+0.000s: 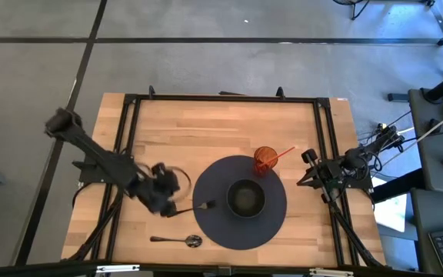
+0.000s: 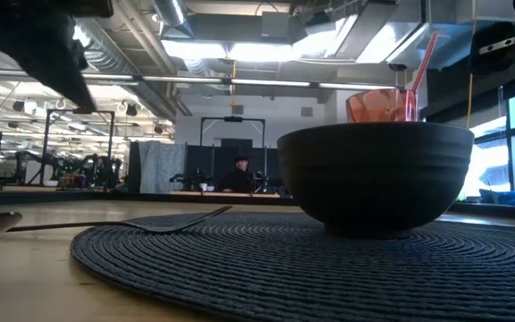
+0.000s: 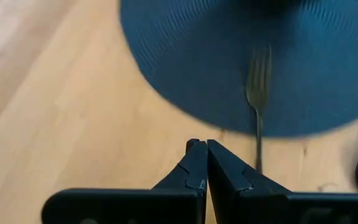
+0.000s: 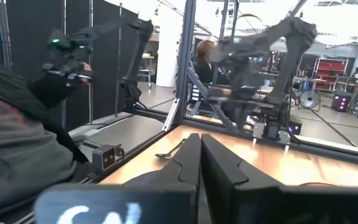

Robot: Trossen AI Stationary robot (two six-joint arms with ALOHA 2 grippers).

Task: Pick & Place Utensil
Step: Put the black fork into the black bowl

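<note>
Fork (image 1: 203, 205) lies flat with its tines on the left edge of the round dark placemat (image 1: 214, 227) and its handle out on the wooden desk (image 1: 206, 131). Left pincer (image 1: 168, 208), fingers pressed together and holding nothing, hovers just left of that handle. On the mat stands a dark bowl (image 1: 246, 198), with an orange cup (image 1: 265, 160) and red straw (image 1: 284, 154) beyond it. A spoon (image 1: 177, 241) rests near the desk's front edge. Right pincer (image 4: 199, 149), also closed and empty, waits at the right edge. No readable writing shows.
</note>
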